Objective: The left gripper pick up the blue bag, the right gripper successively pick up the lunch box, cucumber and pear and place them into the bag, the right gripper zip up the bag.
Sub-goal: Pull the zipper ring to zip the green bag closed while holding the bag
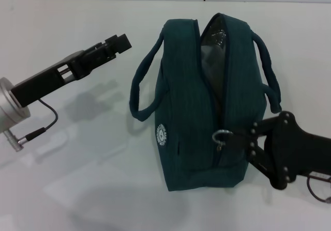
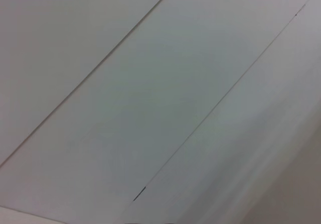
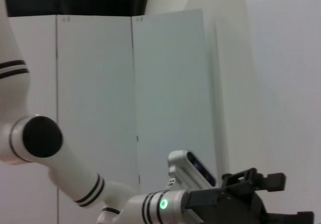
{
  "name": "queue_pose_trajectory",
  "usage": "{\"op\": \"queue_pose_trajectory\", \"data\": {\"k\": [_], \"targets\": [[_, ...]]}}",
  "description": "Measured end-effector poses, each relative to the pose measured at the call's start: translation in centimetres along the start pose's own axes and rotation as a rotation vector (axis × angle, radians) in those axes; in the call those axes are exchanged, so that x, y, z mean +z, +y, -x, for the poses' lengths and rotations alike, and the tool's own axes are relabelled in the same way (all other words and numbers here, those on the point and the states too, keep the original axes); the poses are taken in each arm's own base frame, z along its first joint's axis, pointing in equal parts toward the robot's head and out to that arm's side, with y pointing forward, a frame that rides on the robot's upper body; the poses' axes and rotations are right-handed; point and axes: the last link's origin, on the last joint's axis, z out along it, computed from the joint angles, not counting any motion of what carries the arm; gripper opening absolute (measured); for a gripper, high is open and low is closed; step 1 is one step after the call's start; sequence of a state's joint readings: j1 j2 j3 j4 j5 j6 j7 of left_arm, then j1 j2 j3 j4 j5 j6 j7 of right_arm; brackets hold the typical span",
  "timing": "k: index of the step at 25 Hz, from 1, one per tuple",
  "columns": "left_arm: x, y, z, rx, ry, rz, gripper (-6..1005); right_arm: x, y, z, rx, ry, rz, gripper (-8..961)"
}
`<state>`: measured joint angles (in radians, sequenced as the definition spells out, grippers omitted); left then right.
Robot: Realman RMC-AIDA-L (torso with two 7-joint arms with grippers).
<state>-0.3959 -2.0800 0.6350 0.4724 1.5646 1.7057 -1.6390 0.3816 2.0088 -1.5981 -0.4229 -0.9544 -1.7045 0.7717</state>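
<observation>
The blue bag (image 1: 199, 101) stands on the white table with its round white logo facing me. Its zip gapes at the far end, where silver foil lining (image 1: 212, 44) shows. At the near end hangs the ring pull (image 1: 221, 136). My right gripper (image 1: 238, 138) reaches in from the right at bag height, fingers pinched together on that ring. My left gripper (image 1: 115, 42) hovers to the left of the bag, apart from the handle (image 1: 139, 86), fingers wide open and holding nothing. The right wrist view shows the left gripper (image 3: 253, 181) farther off. Lunch box, cucumber and pear are out of view.
The white table (image 1: 77, 179) spreads around the bag, with a white wall behind it. A thin black cable (image 1: 46, 125) dangles under the left arm. White wall panels (image 2: 160, 103) are all the left wrist view shows.
</observation>
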Motion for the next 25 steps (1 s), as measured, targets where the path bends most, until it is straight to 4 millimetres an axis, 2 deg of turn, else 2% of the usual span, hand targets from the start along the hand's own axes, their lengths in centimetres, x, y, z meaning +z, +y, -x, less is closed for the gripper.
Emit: {"op": "queue_pose_trajectory", "data": {"k": [7,13,21,25], "targets": [[0.3,0.0,-0.1,0.003,-0.002,0.006,852,-0.1,0.4,0.0,-0.025,-0.003,0.009,15],[0.3,0.0,-0.2,0.003,-0.003,0.008,851,1.3,-2.2,2.6,-0.121,-0.068,-0.02,15],[0.2,0.1,0.0,0.004,0.0,0.006,850,1.9,-2.7,2.1,-0.097,-0.032,-0.023,15],[-0.1,0.1,0.1,0.003,0.001,0.003,849,2.2,-4.8,3.3,-0.139,-0.046,-0.088,15]]}}
